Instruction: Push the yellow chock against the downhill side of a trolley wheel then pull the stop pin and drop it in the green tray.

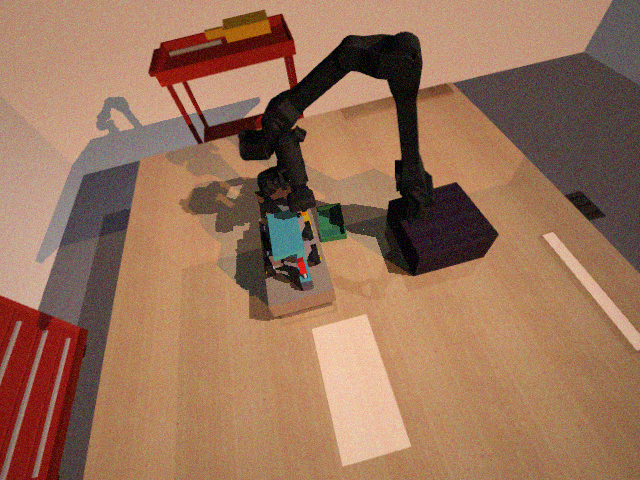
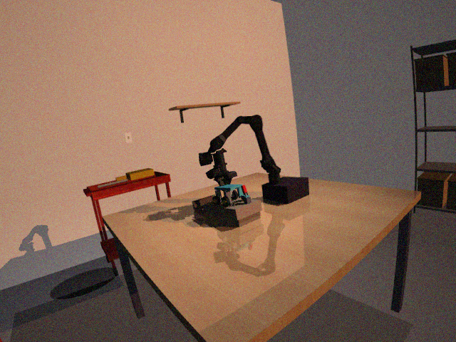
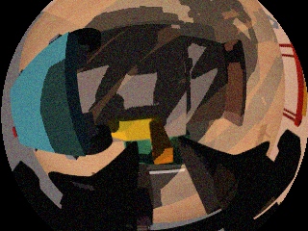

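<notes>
The gripper (image 1: 297, 209) (image 2: 225, 184) (image 3: 158, 142), fingers partly apart and apparently empty, is best backed straight off the chock (image 1: 305, 215) (image 3: 137, 130), which seems against or just beside the trolley's (image 1: 285, 235) (image 2: 231, 187) (image 3: 53, 96) downhill wheel, so that neither is nudged.

table (image 2: 342, 216): I'm seeing pale wood grain, smooth and glossy, mirroring the arm (image 2: 232, 130)
arm: looking matt black
ramp (image 1: 305, 295) (image 2: 230, 216): showing matt grey on top
trolley (image 1: 285, 236) (image 2: 230, 187) (image 3: 36, 96): its blue deck is looking smooth, like flat plastic
wall (image 2: 140, 73): appearing matt
</notes>
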Action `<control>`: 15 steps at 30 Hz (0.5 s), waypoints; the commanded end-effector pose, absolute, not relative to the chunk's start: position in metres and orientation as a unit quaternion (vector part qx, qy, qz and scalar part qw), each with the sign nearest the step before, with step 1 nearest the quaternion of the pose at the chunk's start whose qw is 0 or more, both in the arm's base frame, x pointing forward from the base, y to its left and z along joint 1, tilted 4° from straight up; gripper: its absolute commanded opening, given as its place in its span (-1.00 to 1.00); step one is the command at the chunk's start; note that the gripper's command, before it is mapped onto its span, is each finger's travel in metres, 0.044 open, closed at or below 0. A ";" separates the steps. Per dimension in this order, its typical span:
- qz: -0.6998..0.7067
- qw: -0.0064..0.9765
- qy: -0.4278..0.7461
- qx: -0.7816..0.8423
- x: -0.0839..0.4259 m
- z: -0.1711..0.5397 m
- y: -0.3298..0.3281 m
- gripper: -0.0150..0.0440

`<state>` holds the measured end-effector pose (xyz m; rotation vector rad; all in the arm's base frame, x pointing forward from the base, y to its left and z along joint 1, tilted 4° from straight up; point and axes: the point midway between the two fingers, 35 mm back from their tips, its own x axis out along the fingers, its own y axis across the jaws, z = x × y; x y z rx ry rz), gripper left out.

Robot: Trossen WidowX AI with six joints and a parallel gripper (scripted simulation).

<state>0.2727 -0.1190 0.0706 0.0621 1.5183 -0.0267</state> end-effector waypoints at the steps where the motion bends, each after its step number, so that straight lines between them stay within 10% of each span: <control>1: -0.010 0.728 0.685 0.028 0.272 0.087 -0.120 0.15; 15: -0.013 0.727 0.686 0.028 0.271 0.115 -0.121 0.33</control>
